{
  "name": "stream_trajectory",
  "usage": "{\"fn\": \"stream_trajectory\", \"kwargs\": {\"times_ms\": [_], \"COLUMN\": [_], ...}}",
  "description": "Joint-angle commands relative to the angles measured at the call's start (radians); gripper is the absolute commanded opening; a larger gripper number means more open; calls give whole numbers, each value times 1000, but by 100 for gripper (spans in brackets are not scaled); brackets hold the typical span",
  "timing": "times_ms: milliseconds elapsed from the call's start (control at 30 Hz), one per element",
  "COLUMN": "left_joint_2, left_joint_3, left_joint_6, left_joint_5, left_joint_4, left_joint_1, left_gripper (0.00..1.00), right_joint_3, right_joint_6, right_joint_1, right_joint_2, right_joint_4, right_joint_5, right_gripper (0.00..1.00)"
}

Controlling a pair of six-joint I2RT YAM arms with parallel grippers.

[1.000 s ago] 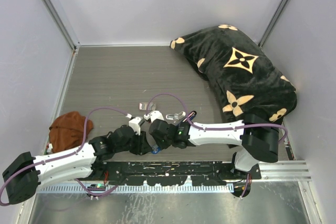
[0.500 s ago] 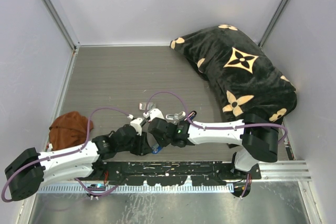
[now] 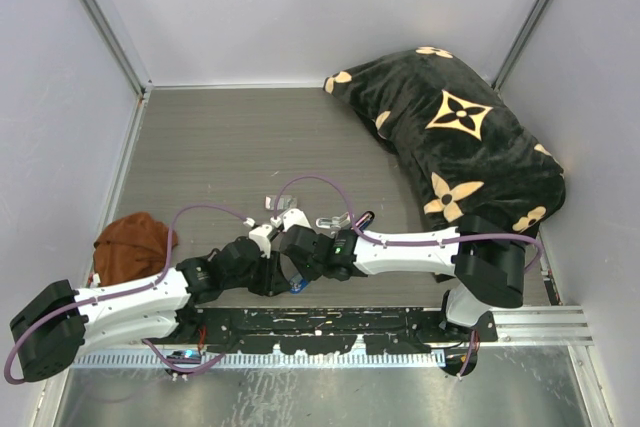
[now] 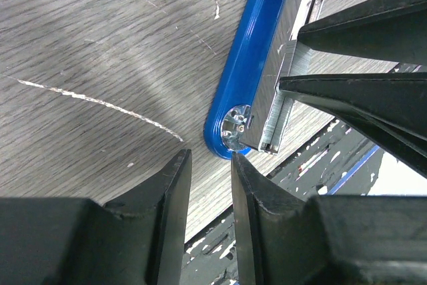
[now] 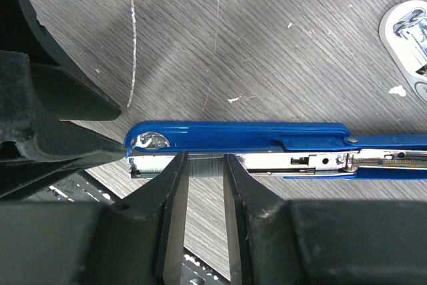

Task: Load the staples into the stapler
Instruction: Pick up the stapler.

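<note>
Right gripper (image 5: 205, 161): clamped on the staples (image 5: 203, 164) at the stapler (image 5: 240, 135) channel
Left gripper (image 4: 208, 158): fingers slightly apart, empty, at stapler's 9 o'clock tip
Risk: tilted staples jam on channel wall

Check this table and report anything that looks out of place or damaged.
Nothing looks spilled or broken. The table carries long white scratches near the stapler. A black patterned blanket is heaped in the far right corner and a brown cloth sits bunched at the left edge; neither belongs to stapling.

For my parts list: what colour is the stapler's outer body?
Bright blue; the stapler shows best in the right wrist view.
</note>
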Motion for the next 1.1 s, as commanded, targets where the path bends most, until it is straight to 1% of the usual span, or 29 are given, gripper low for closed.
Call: {"fn": "stream_trajectory", "kwargs": {"times_ms": [0,700,1067], "left_joint_2": [2,8,8], "left_joint_3": [32,35,38], "left_joint_6": [1,3,3], "left_joint_5": [3,11,11], "left_joint_4": [37,37,37], "left_joint_1": [9,14,15], "left_gripper": [32,31,30], "right_joint_3": [40,29,11], "right_joint_6": [-5,-1,20], "right_joint_1": [6,10,19], "right_joint_2": [-15,3,-31], "right_joint_4": [1,2,-8], "right_joint_5": [4,-22,1], "right_gripper": [19,19,19]}}
